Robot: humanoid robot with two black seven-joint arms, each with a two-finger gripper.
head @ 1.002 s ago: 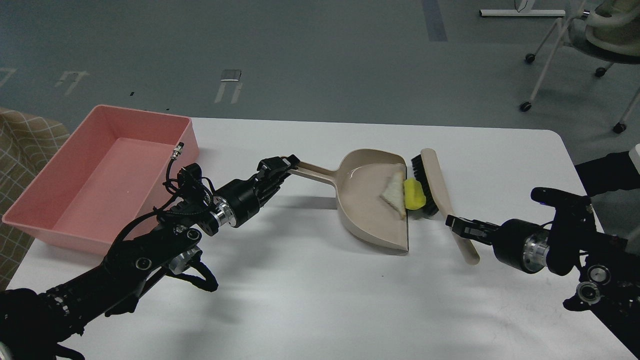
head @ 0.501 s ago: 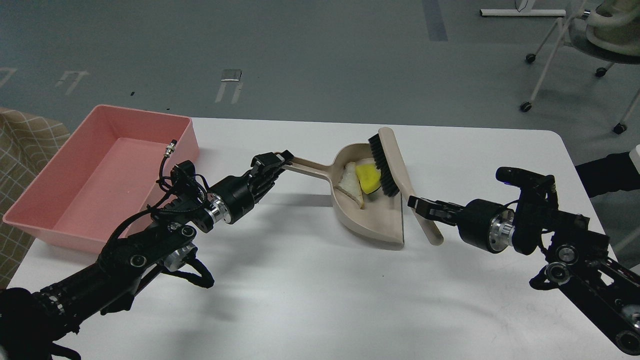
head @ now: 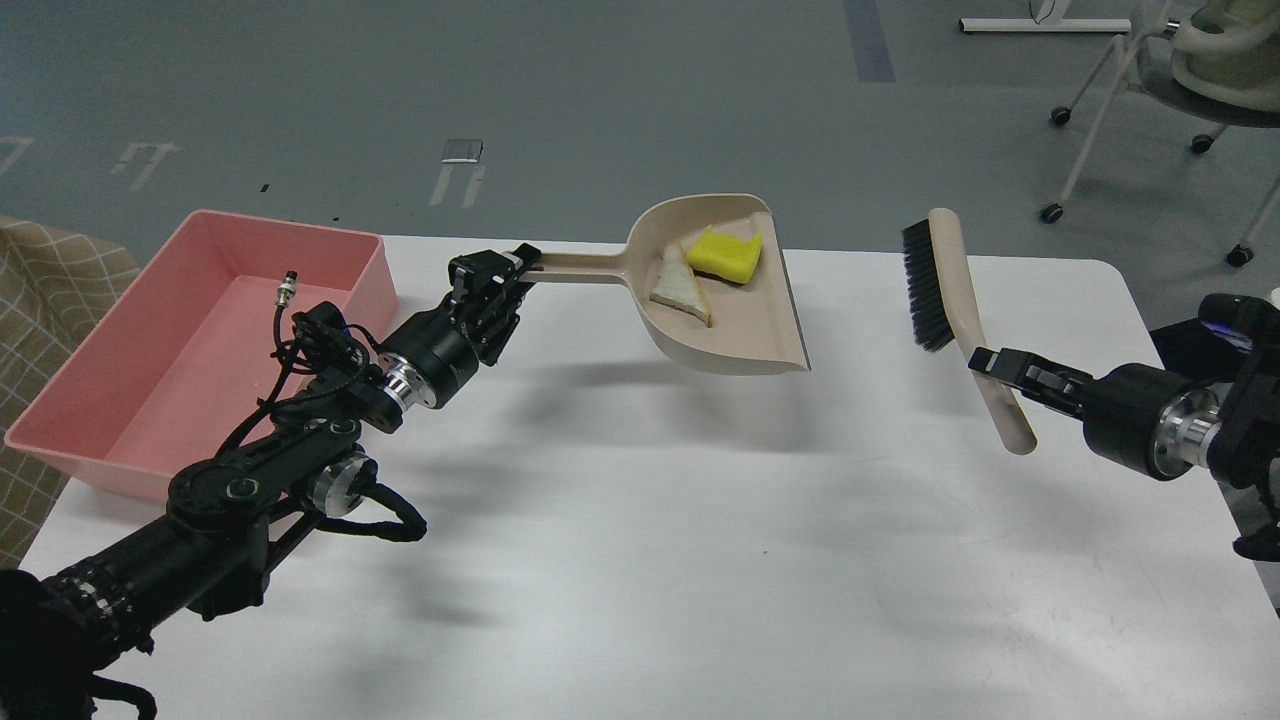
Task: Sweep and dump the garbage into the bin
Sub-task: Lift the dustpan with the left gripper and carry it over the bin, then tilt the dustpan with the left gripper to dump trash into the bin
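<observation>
My left gripper (head: 503,276) is shut on the handle of the beige dustpan (head: 745,325) and holds it lifted above the white table (head: 620,520). In the pan lie the garbage pieces: a yellow sponge piece (head: 726,254) and a pale bread-like slice (head: 680,288). My right gripper (head: 992,362) is shut on the handle of the black-bristled brush (head: 948,300), raised off the table to the right of the pan. The pink bin (head: 190,350) stands at the table's far left, with nothing in it.
A checked cloth (head: 45,300) lies left of the bin. Office chairs (head: 1190,70) stand on the grey floor beyond the table's far right corner.
The dustpan with both scraps has been lifted off the table and moved up and left. The brush has left the pan, moving right and upward.
</observation>
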